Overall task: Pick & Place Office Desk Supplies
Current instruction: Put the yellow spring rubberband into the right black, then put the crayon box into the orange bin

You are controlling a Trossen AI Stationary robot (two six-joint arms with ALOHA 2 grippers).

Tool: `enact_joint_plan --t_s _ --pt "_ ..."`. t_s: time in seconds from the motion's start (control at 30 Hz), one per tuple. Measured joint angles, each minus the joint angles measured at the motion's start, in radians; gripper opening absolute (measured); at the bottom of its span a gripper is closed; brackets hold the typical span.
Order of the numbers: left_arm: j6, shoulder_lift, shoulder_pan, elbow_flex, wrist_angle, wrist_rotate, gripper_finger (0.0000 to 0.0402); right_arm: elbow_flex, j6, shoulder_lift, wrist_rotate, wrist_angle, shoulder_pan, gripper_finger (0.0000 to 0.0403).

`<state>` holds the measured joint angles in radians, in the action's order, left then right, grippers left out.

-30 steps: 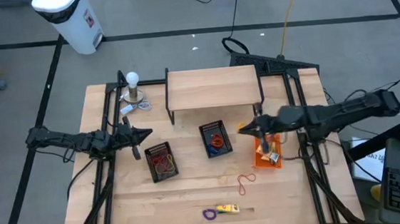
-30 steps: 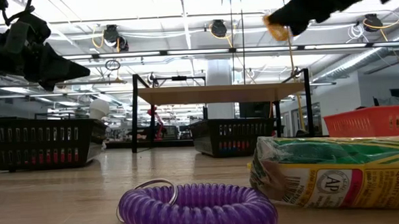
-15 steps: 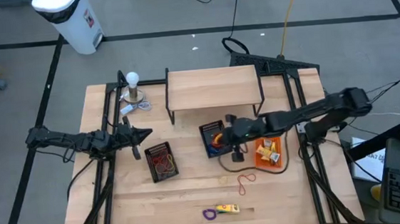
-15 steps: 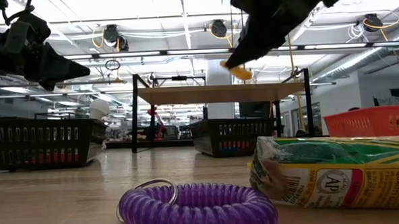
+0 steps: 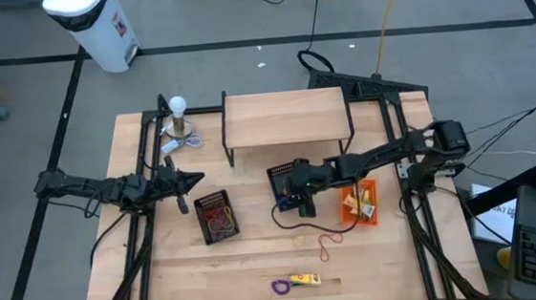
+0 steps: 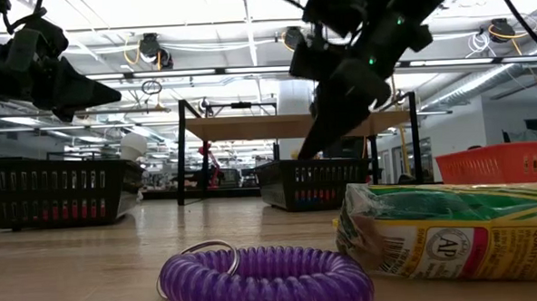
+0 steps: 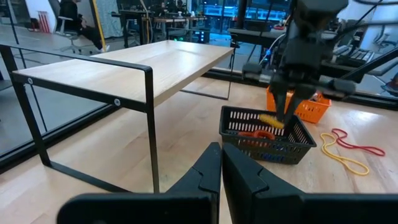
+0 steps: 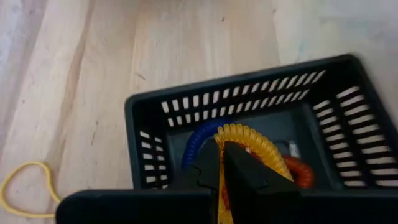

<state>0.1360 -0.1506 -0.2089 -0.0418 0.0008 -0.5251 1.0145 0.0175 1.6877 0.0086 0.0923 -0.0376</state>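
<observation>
High view: right end effector [image 5: 297,192] above the middle black basket [image 5: 277,175], clamped on a yellow coil.
Right wrist view: yellow coil [image 8: 249,144] pinched between shut fingers, basket floor directly beneath, blue and orange coils there already. Left wrist view: left end effector [image 7: 222,163] closed, empty, well apart; right arm nearer.

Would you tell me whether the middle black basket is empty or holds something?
Not empty: the middle black basket holds blue and orange coils.
</observation>
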Motion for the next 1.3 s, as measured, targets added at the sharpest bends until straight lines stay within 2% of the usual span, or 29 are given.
enact_joint_plan --t_s 0.3,0.57,0.67,0.77,0.97,1.1,1.2,1.3 --pt "0.004 0.0 0.0 0.0 0.002 0.0 0.0017 0.007 0.001 0.071 -0.014 -0.023 0.001 0.0" --pt "0.003 0.0 0.0 0.0 0.002 0.0 0.0017 0.007 -0.001 0.074 -0.036 -0.014 0.005 0.0" --pt "0.003 0.0 0.0 0.0 0.002 0.0 0.0017 0.007 -0.01 0.074 -0.009 -0.024 0.005 0.0004" --pt "0.003 0.0 0.0 0.0 0.003 0.0 0.0017 0.007 -0.02 0.074 0.015 -0.024 0.005 0.0038" --pt "0.008 0.0 0.0 0.0 0.002 0.0 0.0017 0.008 -0.002 -0.001 0.021 -0.018 0.005 0.0155" --pt "0.008 0.0 0.0 0.0 0.002 0.0 0.0017 0.006 -0.008 -0.086 0.015 0.005 0.002 0.0192" --pt "0.008 0.0 0.0 0.0 0.002 0.0 0.0017 0.006 -0.033 -0.175 0.015 0.022 -0.009 0.0176" --pt "0.009 0.0 0.0 0.0 0.002 0.0 0.0017 0.006 -0.043 -0.289 -0.017 0.015 -0.02 0.0125"
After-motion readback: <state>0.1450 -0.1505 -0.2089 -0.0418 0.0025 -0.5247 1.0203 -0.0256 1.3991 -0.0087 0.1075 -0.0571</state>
